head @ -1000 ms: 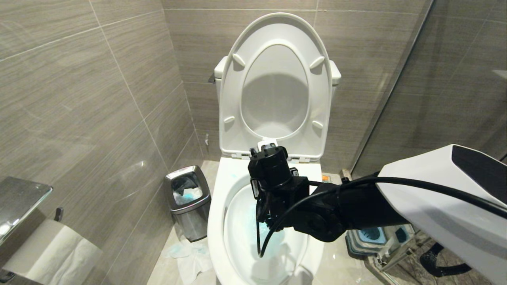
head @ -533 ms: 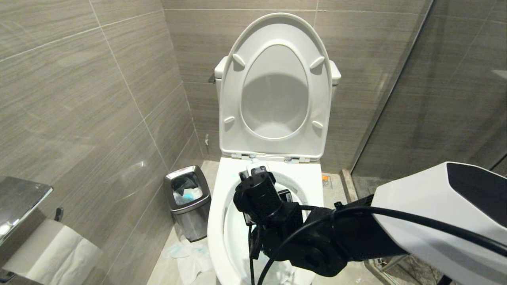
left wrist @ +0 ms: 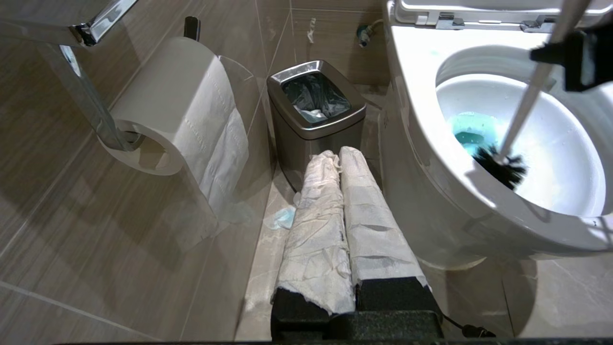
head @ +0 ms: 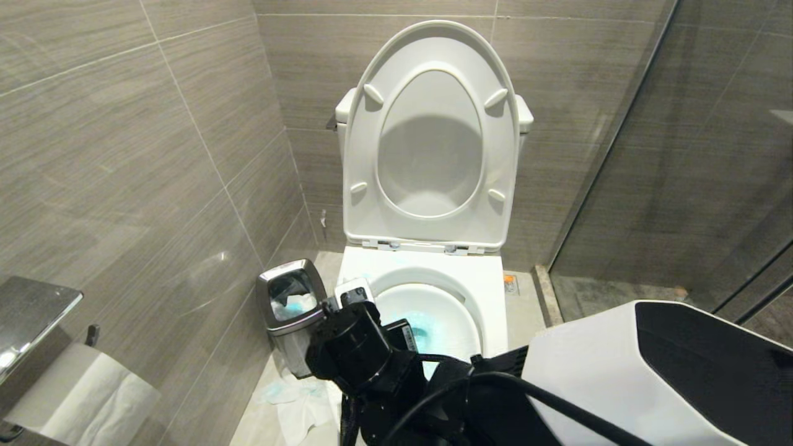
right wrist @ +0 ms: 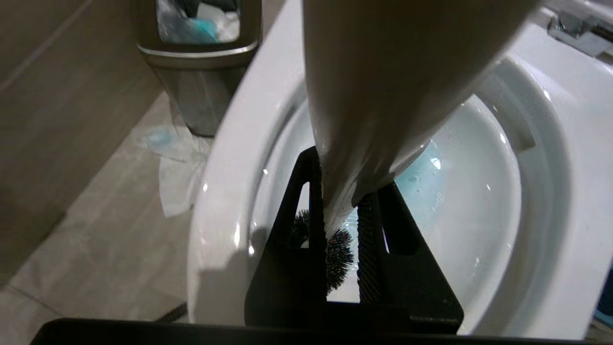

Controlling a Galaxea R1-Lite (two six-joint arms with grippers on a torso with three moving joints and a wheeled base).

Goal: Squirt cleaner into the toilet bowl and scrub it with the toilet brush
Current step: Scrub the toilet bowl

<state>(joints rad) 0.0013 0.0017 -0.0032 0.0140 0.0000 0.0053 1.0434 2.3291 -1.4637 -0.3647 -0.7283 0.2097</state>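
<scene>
The white toilet bowl [head: 492, 291] stands with seat and lid raised. Turquoise cleaner [head: 424, 331] tints the water at its bottom and shows in the left wrist view as cleaner [left wrist: 467, 132]. My right gripper [right wrist: 342, 191] hangs over the bowl's near-left side, shut on the white handle of the toilet brush [right wrist: 383, 86]. The black bristle head [left wrist: 500, 167] rests low against the bowl's inner wall beside the blue water. My left gripper [left wrist: 339, 155], its fingers wrapped in white paper, is shut and empty, parked low beside the toilet.
A steel waste bin [head: 291, 310] stands left of the toilet, with crumpled tissue [head: 297, 396] on the floor before it. A toilet paper roll [left wrist: 177, 105] hangs on the tiled left wall. A glass partition [head: 681, 155] closes the right side.
My right arm has swung down and to the left in the head view, carrying the brush from the bowl's middle to its near-left side. The back of the bowl now shows.
</scene>
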